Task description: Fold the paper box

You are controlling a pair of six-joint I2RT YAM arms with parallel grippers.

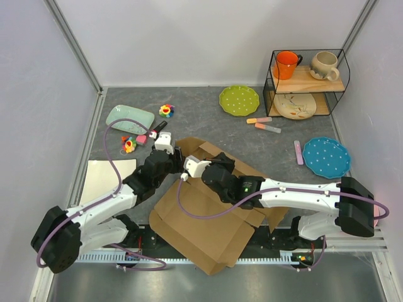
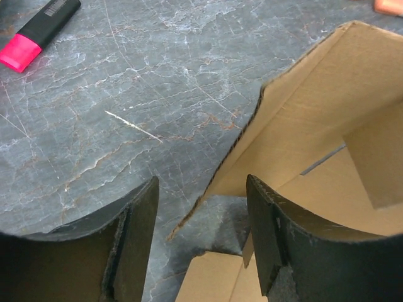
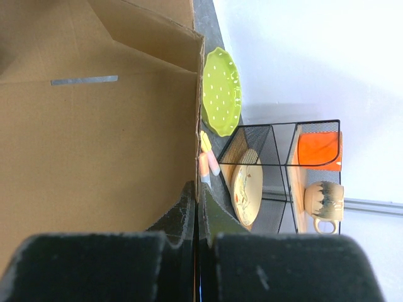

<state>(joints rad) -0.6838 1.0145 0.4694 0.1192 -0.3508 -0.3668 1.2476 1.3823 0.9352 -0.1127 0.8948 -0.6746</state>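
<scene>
Saw a grey marbled surface (image 1: 208,123) filling most of the top view. Found the paper box (image 1: 201,220) lying on it as brown cardboard spread from the middle of the frame down to the lower edge, its walls upright, with flaps raised at its upper end. Noted a white board (image 1: 107,179) flat at the left, just beside the box. Picked out a wire rack (image 1: 306,82) at the upper right. Spotted a blue plate (image 1: 325,156) at the right, a green plate (image 1: 239,100) at the upper middle, and a cream plate (image 1: 295,106) on the rack's lower shelf. Made out a mint pouch (image 1: 130,118) at the upper left.

Found the left hand (image 2: 201,189) open in its wrist view, fingers spread wide, with a raised flap edge of the box between them; could not tell whether either finger touched it. Found the right hand (image 3: 196,195) closed onto the rim of an upright box wall, fingers pressed together on the cardboard edge at the lower middle of its wrist view.

Saw an orange cup (image 1: 286,64) and a beige mug (image 1: 324,65) side by side on the rack's top shelf. Caught a pink-tipped highlighter (image 2: 38,28) at the upper left of the left wrist view, and two pastel markers (image 1: 267,128) lying between the green plate and the rack
</scene>
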